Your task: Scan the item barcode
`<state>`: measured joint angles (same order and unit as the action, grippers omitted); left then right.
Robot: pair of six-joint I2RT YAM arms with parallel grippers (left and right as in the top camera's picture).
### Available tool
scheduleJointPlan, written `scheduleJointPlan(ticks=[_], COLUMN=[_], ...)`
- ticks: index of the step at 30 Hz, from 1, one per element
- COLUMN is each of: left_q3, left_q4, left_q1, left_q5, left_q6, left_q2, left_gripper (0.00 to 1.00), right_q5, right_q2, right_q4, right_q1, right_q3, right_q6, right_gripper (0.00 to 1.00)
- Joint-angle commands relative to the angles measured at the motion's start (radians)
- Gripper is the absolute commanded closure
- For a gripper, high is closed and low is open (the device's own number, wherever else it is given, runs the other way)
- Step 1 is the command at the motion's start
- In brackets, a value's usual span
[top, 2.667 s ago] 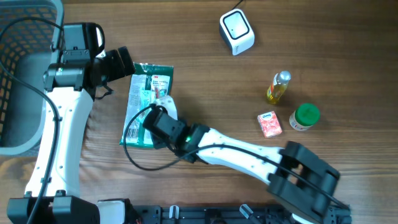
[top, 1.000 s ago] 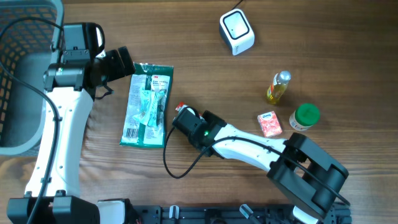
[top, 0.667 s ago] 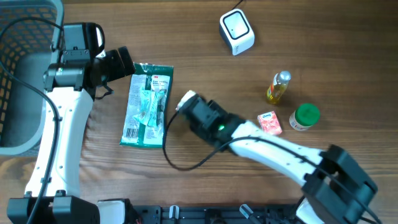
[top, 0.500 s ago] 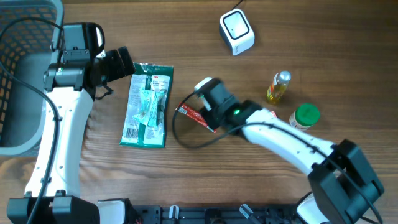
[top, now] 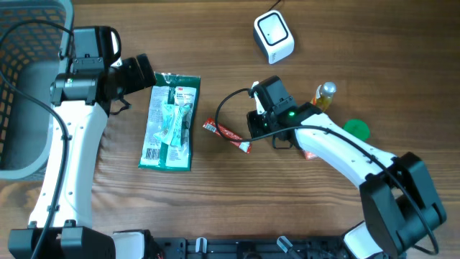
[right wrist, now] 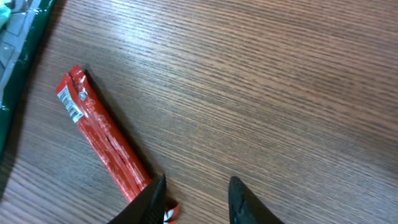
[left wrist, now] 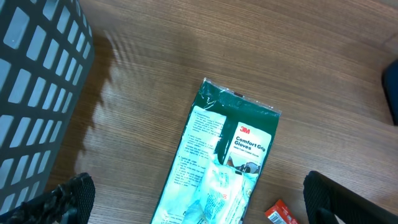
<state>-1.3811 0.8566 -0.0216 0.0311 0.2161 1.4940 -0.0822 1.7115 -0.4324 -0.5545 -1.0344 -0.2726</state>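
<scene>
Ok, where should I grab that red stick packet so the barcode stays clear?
Take the red stick packet by its plain end, the one nearest the right claw, pinching across its narrow width from straight above. It lies flat on the table, long and thin, so a sideways approach looks poor. Its barcode is at the far end, which this grip leaves uncovered.

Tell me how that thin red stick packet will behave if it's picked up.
The red stick packet looks thin and flat, so it is probably light and unlikely to roll. Its creased film wrapper suggests it may bend or sag if held by one end. The glossy film could slide easily on the wooden table.
</scene>
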Motion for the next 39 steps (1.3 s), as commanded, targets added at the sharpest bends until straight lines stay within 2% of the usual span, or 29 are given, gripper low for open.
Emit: scheduleJointPlan(ticks=[1,7,39], left_q3=[-0.014,-0.014,-0.014], left_q4=[-0.003,-0.003,-0.003], left_q1=[-0.004,-0.004,-0.004], left_q5=[-0.004,-0.004,-0.004], left_q6=[0.009,0.009,0.009], left_q2=[-0.007,-0.007,-0.007], left_gripper=[0.0,0.0,0.0], right_q5=[-0.018,-0.001,0.015], right_q2=[0.04,0.084,0.086], right_q4=[0.005,0.005,0.026], right_q1=[-0.002,-0.002,-0.002], right_q3=[0.014,0.014,0.014], right_q6=[-0.018,-0.019,-0.019], right_gripper=[0.68,0.67,0.67])
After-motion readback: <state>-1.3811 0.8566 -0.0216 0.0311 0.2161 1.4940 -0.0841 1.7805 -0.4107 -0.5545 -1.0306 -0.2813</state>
